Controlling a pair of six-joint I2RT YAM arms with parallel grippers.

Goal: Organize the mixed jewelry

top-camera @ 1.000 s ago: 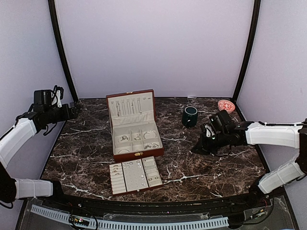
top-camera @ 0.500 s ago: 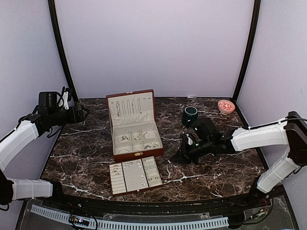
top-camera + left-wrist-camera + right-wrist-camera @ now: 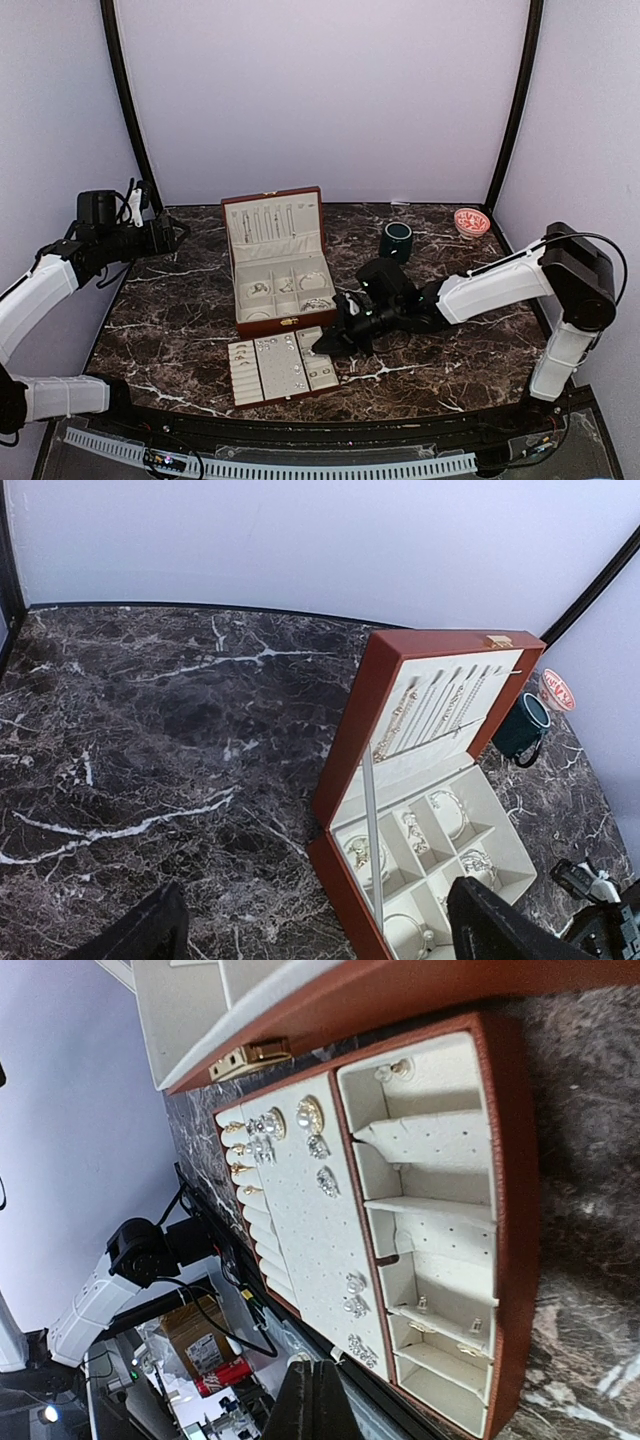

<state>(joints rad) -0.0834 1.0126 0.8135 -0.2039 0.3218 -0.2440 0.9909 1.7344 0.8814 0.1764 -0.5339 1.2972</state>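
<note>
The reddish-brown jewelry box (image 3: pixel 288 322) stands open mid-table, with chains (image 3: pixel 430 705) hung in its lid and silvery pieces (image 3: pixel 415 830) in its cream compartments. Its removable tray (image 3: pixel 243 382) lies in front, holding small studs and rings (image 3: pixel 318 1146). My right gripper (image 3: pixel 325 345) hovers low at the tray's right edge. In the right wrist view its fingers (image 3: pixel 318 1365) are pressed together with a tiny pale piece at the tips. My left gripper (image 3: pixel 165 237) is raised over the far-left table, open and empty (image 3: pixel 320 942), looking down at the box.
A dark green mug (image 3: pixel 396 241) stands right of the box, and a small pink patterned bowl (image 3: pixel 471 221) sits at the far right corner. The right arm stretches across the table's right half. Black frame posts stand at both back corners.
My right arm has swept left from beside the mug and bowl to the tray's right edge. My left gripper shifted slightly right, then held still.
</note>
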